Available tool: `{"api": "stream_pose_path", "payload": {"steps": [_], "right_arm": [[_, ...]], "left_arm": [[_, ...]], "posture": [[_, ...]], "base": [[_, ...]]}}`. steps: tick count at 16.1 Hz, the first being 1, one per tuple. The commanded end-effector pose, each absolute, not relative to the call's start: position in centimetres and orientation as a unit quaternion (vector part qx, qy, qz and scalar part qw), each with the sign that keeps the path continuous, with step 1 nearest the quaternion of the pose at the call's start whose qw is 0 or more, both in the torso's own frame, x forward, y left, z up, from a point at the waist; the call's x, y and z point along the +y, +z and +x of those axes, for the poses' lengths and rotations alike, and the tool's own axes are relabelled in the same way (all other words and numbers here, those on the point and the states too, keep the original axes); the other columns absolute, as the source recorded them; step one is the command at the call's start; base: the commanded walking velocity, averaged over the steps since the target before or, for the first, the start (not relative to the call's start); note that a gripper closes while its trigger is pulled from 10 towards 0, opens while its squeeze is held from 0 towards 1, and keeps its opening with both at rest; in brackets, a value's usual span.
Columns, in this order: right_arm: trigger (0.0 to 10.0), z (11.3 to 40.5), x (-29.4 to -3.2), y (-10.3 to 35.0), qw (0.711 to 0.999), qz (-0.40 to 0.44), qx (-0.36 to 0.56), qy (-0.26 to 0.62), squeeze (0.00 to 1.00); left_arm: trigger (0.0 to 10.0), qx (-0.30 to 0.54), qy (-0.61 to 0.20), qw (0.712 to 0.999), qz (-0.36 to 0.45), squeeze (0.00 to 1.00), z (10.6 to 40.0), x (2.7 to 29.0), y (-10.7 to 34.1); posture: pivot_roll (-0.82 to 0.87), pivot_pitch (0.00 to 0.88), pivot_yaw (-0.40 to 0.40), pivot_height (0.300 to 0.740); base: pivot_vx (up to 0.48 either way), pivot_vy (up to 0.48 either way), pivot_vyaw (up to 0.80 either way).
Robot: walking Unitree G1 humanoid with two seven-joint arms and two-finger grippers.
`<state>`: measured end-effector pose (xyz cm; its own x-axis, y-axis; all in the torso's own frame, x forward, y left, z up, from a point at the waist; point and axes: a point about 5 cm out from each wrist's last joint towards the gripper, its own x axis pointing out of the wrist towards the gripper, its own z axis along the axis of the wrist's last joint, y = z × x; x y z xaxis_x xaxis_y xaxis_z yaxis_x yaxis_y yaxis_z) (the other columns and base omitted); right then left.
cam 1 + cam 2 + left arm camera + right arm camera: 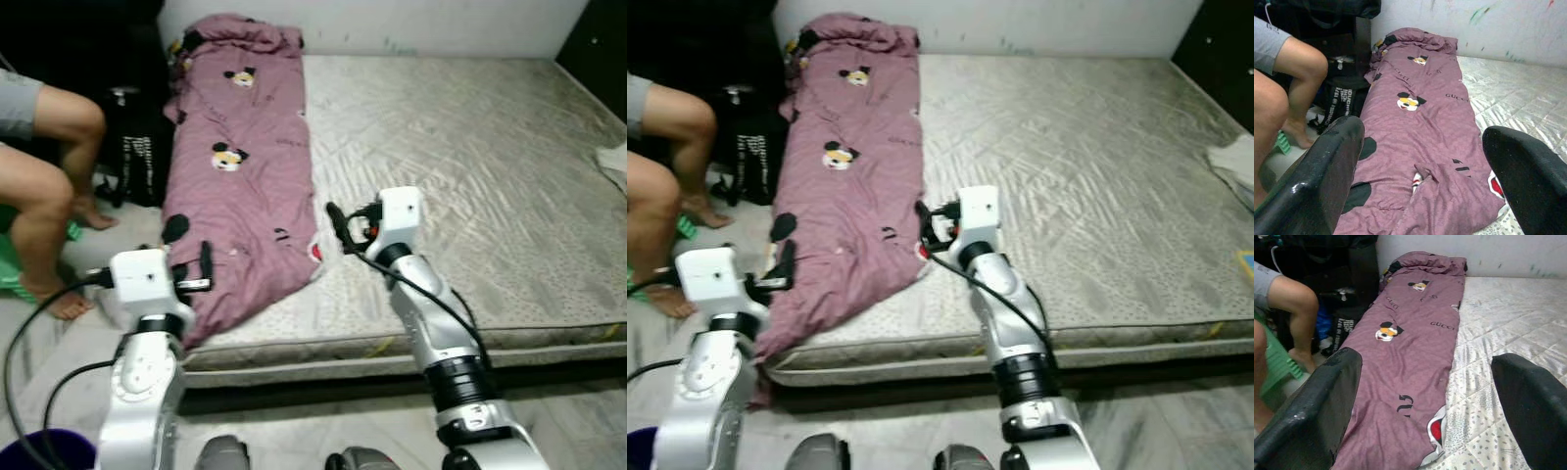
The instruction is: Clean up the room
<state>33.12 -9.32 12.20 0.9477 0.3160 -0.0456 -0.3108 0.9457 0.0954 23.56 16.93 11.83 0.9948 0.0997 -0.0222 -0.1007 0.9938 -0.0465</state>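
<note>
Silver arms, white wrist blocks, black cables, seemingly glossy black fingers (1327, 181).

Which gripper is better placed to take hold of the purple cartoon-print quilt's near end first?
Probably the left gripper: it is open and sits right over the near end of the purple cartoon-print quilt. The right gripper, also open, hovers beside the quilt's edge over the grey mattress.

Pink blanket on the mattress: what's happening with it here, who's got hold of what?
Nobody holds it yet. The pink blanket lies folded in a long strip along the left side of the bare mattress. The left gripper and right gripper both hover open at its near end, one at each side. A person sits beside the bed on the robot's left.
</note>
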Motion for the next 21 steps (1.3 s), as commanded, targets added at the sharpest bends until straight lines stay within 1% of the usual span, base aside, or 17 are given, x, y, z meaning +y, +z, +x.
{"api": "stream_pose_path", "payload": {"steps": [1, 3, 4, 5, 6, 8, 9, 11, 12, 13, 15, 17, 18, 21], "right_arm": [[10.0, 33.1, -9.3, 12.7, 0.986, 0.050, 0.022, 0.155, 0.00], [10.0, 33.1, -9.7, 12.7, 0.987, 0.050, 0.023, 0.148, 0.00], [10.0, 33.1, -10.0, 12.6, 0.988, 0.052, 0.027, 0.143, 0.00], [10.0, 33.2, -10.1, 12.6, 0.988, 0.053, 0.027, 0.142, 0.00], [10.0, 33.2, -10.2, 12.6, 0.988, 0.052, 0.029, 0.139, 0.00], [10.0, 33.3, -10.4, 12.5, 0.989, 0.052, 0.032, 0.137, 0.00], [10.0, 33.3, -10.5, 12.5, 0.989, 0.052, 0.033, 0.135, 0.00], [10.0, 33.2, -10.5, 12.5, 0.989, 0.054, 0.034, 0.135, 0.00], [10.0, 33.2, -10.5, 12.5, 0.989, 0.056, 0.034, 0.136, 0.00], [10.0, 33.3, -10.5, 12.5, 0.988, 0.056, 0.034, 0.137, 0.00], [10.0, 33.2, -10.3, 12.5, 0.988, 0.059, 0.036, 0.140, 0.00], [10.0, 33.1, -10.0, 12.5, 0.986, 0.066, 0.036, 0.146, 0.00], [10.0, 33.1, -9.9, 12.5, 0.986, 0.066, 0.037, 0.149, 0.00], [10.0, 33.0, -9.9, 12.6, 0.985, 0.071, 0.036, 0.154, 0.00]], "left_arm": [[10.0, 0.007, 0.059, 0.998, -0.026, 0.00, 23.4, 17.2, 12.1], [10.0, -0.001, 0.065, 0.997, -0.036, 0.00, 23.4, 17.2, 12.4], [10.0, 0.001, 0.091, 0.996, -0.018, 0.00, 23.4, 17.7, 12.4], [10.0, -0.001, 0.100, 0.995, 0.004, 0.00, 23.4, 17.9, 12.6], [10.0, 0.009, 0.109, 0.994, 0.007, 0.00, 23.4, 18.2, 12.6], [10.0, -0.009, 0.104, 0.995, -0.007, 0.00, 23.1, 18.8, 12.9], [10.0, -0.009, 0.124, 0.992, -0.010, 0.00, 22.9, 19.3, 12.7], [10.0, -0.013, 0.115, 0.993, -0.015, 0.00, 22.9, 19.2, 12.7], [10.0, -0.016, 0.121, 0.992, -0.001, 0.00, 22.9, 19.3, 12.8], [10.0, -0.040, 0.113, 0.993, 0.007, 0.00, 23.1, 19.2, 13.1], [10.0, -0.016, 0.124, 0.992, -0.011, 0.00, 23.0, 19.0, 12.9], [10.0, -0.023, 0.115, 0.993, -0.004, 0.00, 23.0, 19.0, 12.9], [10.0, -0.020, 0.126, 0.992, -0.002, 0.00, 22.9, 19.1, 12.8], [10.0, -0.013, 0.137, 0.990, -0.008, 0.00, 22.7, 19.0, 12.5]], "posture": [[-0.01, 0.085, -0.035, 0.740], [-0.01, 0.086, -0.037, 0.740], [-0.01, 0.086, -0.038, 0.740], [-0.01, 0.085, -0.039, 0.740], [0.00, 0.087, -0.042, 0.740], [0.00, 0.087, -0.042, 0.740], [0.00, 0.091, -0.043, 0.740], [-0.01, 0.088, -0.048, 0.740], [-0.01, 0.088, -0.047, 0.740], [-0.01, 0.088, -0.047, 0.740], [0.00, 0.090, -0.050, 0.740], [0.00, 0.091, -0.050, 0.740], [0.00, 0.096, -0.051, 0.740], [0.00, 0.107, -0.054, 0.710]], "base": [[0.000, 0.480, 0.00], [0.000, 0.480, 0.00], [0.000, 0.000, 0.00], [0.000, 0.000, 0.00], [0.000, 0.000, 0.00], [0.000, 0.000, 0.00], [0.000, 0.000, 0.00], [0.000, 0.000, 0.00], [0.000, 0.000, 0.00], [0.000, 0.000, 0.00], [0.000, 0.000, 0.00], [0.000, 0.000, 0.00], [0.000, 0.000, 0.00], [0.000, 0.000, 0.00]]}}
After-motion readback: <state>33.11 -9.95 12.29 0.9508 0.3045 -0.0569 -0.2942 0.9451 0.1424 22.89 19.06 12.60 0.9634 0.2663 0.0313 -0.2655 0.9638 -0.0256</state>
